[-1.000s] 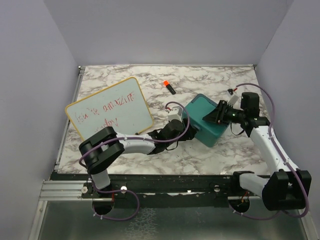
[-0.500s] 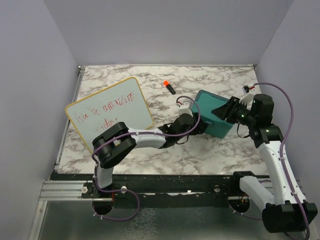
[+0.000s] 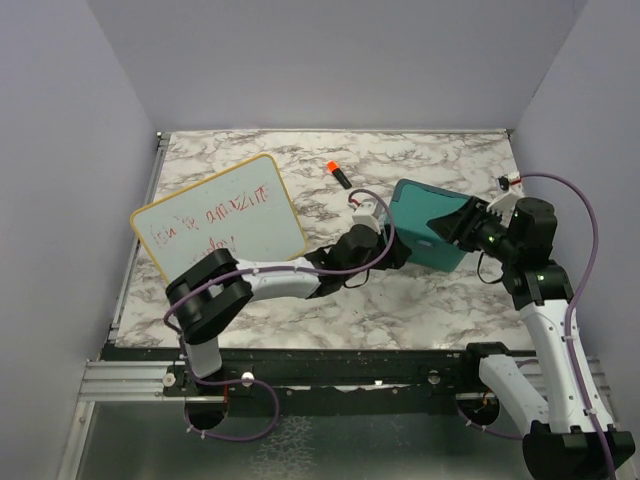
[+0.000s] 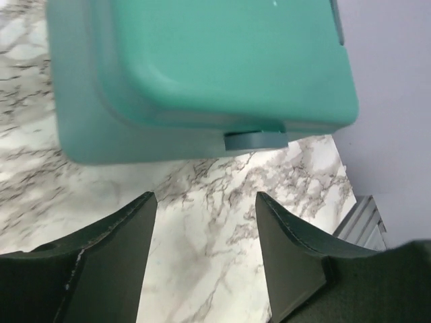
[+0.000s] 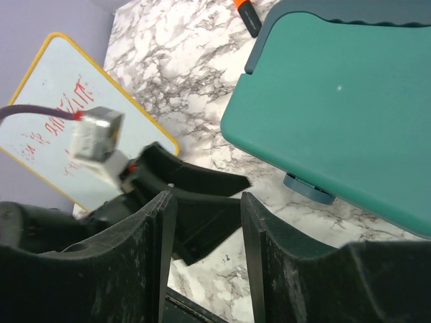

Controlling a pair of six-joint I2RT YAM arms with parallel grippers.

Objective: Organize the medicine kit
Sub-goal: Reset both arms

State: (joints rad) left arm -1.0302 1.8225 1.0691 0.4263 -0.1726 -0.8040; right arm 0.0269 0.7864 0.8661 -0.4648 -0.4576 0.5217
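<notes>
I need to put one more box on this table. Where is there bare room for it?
The table has bare marble in a strip along the far wall, behind the whiteboard and the orange-capped marker. There is another strip between the medicine kit and the near edge. It is crowded around the kit, with the left gripper and right gripper close on either side.

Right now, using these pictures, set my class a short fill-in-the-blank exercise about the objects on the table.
The medicine kit is coloured ____. The whiteboard has a ____ frame. The marker behind the kit has an ____ cap. Missing words: teal, yellow, orange.
</notes>
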